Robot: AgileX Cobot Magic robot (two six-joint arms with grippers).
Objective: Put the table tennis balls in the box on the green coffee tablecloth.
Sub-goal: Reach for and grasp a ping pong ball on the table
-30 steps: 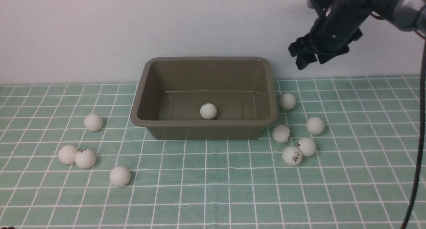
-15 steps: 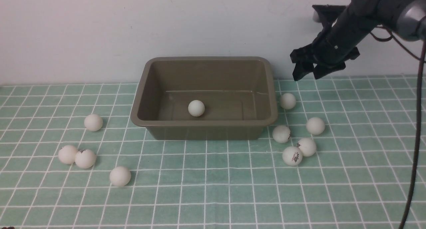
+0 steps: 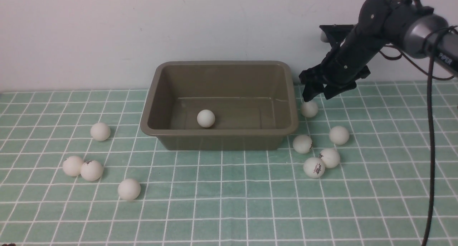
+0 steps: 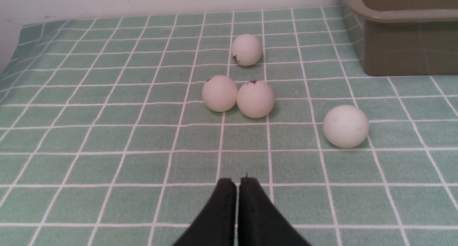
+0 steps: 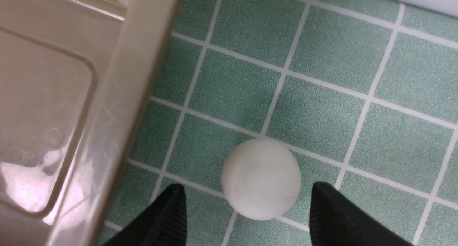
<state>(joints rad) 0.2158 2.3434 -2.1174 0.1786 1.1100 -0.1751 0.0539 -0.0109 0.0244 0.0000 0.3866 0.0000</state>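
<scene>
The olive-brown box [image 3: 218, 133] stands on the green coffee tablecloth [image 3: 229, 206] with one table tennis ball [image 3: 206, 118] inside. Several balls lie to its right and several to its left. My right gripper [image 3: 316, 94] hangs open just over the ball nearest the box's right wall [image 3: 309, 109]. In the right wrist view that ball [image 5: 261, 178] sits between the spread fingertips [image 5: 247, 189], untouched, beside the box rim [image 5: 143, 78]. My left gripper [image 4: 238, 182] is shut and empty, low over the cloth, short of a touching pair of balls [image 4: 219, 93].
A pale wall runs right behind the box. The right arm's black cable [image 3: 431, 149] hangs down at the right edge. The left wrist view also shows a lone ball [image 4: 345, 126] and a corner of the box [image 4: 400, 49].
My right gripper has come down and leftward from above the wall line to just over the ball by the box's right wall. The ball in the box has rolled left.
</scene>
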